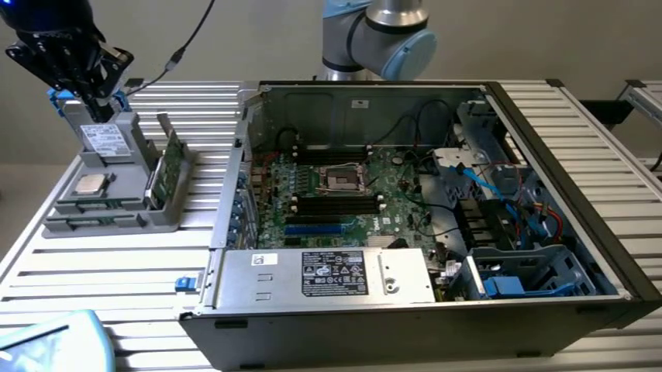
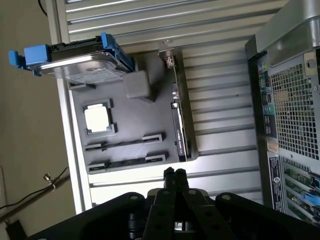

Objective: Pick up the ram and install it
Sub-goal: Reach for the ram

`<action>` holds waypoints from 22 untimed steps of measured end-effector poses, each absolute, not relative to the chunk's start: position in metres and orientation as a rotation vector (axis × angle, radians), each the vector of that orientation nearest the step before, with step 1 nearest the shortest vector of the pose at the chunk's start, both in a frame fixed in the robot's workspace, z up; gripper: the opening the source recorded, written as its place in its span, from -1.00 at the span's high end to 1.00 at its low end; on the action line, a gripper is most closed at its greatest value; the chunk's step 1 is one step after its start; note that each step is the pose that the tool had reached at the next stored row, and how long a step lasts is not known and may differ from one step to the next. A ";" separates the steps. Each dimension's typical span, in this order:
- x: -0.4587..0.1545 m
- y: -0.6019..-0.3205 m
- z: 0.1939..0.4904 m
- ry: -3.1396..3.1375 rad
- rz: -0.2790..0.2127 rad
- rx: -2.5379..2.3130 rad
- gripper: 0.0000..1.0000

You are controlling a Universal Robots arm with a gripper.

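Note:
The ram (image 2: 125, 163) is a thin green stick lying flat in the outermost long holder of a grey tray (image 2: 130, 107); in the exterior view the ram (image 1: 91, 224) sits at the tray's front edge. My gripper (image 2: 174, 172) hovers beyond that edge of the tray with its two fingertips pressed together and nothing between them. Seen from outside, the gripper (image 1: 101, 108) hangs high by the tray's front, short of an upright hard drive (image 1: 104, 139). The open computer case (image 1: 414, 194) lies at the exterior view's right, its black memory slots (image 1: 331, 205) beside the processor socket.
The tray also carries a blue-bracketed hard drive (image 2: 80, 62), a processor chip (image 2: 97, 118) and a taller green card (image 2: 177, 120) standing on edge. A power supply (image 1: 325, 273) fills the case's front. Slatted metal table (image 1: 124, 271) lies bare in front of the tray.

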State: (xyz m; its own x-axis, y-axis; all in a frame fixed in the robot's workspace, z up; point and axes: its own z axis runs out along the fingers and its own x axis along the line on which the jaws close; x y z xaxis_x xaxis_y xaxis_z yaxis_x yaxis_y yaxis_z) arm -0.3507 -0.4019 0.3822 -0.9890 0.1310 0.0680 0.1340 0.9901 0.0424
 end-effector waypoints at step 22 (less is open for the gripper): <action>-0.389 -0.403 0.366 -3.066 -0.064 0.005 0.79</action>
